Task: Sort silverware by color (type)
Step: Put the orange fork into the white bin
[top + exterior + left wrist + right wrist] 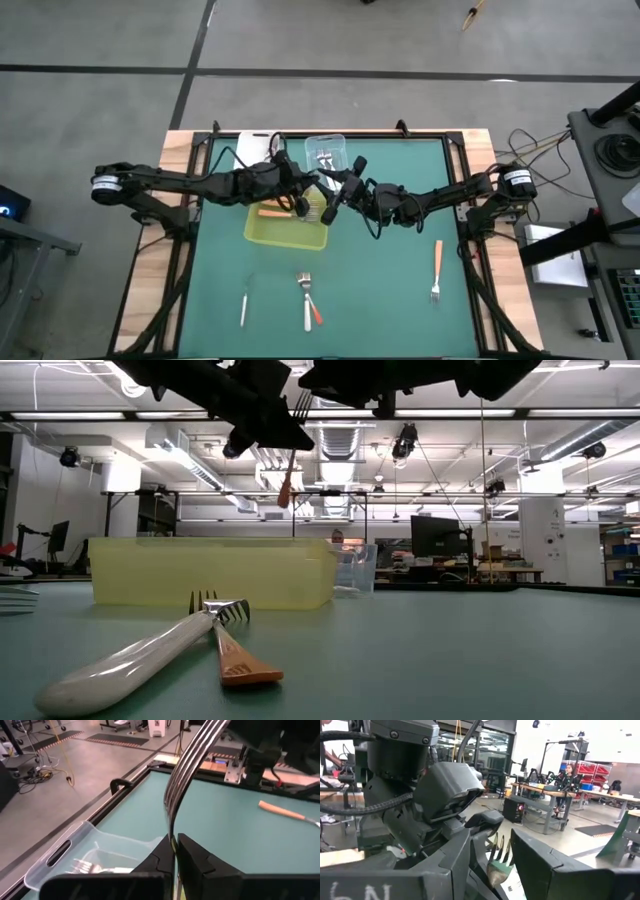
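My left gripper point(300, 205) hangs over the yellow-green tray point(285, 238), shut on an orange-handled fork point(287, 485). My right gripper point(333, 205) faces it from the right, open. In the right wrist view its fingers stand on either side of the fork's tines point(499, 854), and I see no touch. Another orange-handled piece point(270, 211) lies in the tray. Loose on the mat are a white-handled fork point(307, 315) crossed with an orange-handled one point(235, 660), a pale utensil point(243, 308) and an orange-handled fork point(437, 262). My left gripper pinches the fork by its silver neck point(171, 837), just below the tines, between its two fingers point(200, 862). The fork is lifted clear above the tray and stands nearly upright. Its tines point(302, 405) point up and its orange handle point(286, 490) hangs below the fingers.
A clear tub point(325, 150) holding silver forks stands at the far edge beside a white tub point(255, 148). The tray's wall point(210, 570) sits mid-table. The two arms nearly meet above the tray's right end. The raised table frame point(455, 190) borders the green mat.
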Controlling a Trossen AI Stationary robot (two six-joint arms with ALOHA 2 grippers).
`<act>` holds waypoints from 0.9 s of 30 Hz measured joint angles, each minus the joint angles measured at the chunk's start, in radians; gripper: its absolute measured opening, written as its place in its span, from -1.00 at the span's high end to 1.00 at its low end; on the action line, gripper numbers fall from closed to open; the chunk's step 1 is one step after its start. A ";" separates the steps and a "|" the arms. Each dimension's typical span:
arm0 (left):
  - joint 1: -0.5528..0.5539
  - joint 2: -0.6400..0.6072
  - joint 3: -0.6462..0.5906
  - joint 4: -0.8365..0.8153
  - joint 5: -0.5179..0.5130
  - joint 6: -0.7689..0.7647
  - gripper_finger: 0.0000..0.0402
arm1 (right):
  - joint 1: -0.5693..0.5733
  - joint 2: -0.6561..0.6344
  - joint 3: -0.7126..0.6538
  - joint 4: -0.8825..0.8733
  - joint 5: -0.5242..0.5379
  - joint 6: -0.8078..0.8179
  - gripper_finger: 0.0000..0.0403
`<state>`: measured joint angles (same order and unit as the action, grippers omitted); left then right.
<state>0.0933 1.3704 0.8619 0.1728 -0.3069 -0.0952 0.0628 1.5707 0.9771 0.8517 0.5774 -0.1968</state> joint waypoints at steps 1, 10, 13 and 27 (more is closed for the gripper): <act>0.000 -0.005 0.000 -0.013 0.000 0.000 1.00 | 0.000 0.000 0.000 -0.002 0.000 -0.001 0.33; 0.001 -0.110 0.000 -0.165 -0.039 -0.011 1.00 | 0.000 -0.006 0.000 -0.006 0.002 0.000 0.33; 0.002 -0.154 0.000 -0.245 -0.050 -0.030 1.00 | 0.000 -0.007 0.000 -0.006 0.002 0.001 0.33; 0.012 -0.270 0.000 -0.453 -0.053 -0.102 1.00 | 0.000 -0.007 0.000 -0.009 0.000 0.002 0.33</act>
<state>0.1053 1.1005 0.8616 -0.2799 -0.3601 -0.1976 0.0628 1.5639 0.9775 0.8425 0.5770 -0.1947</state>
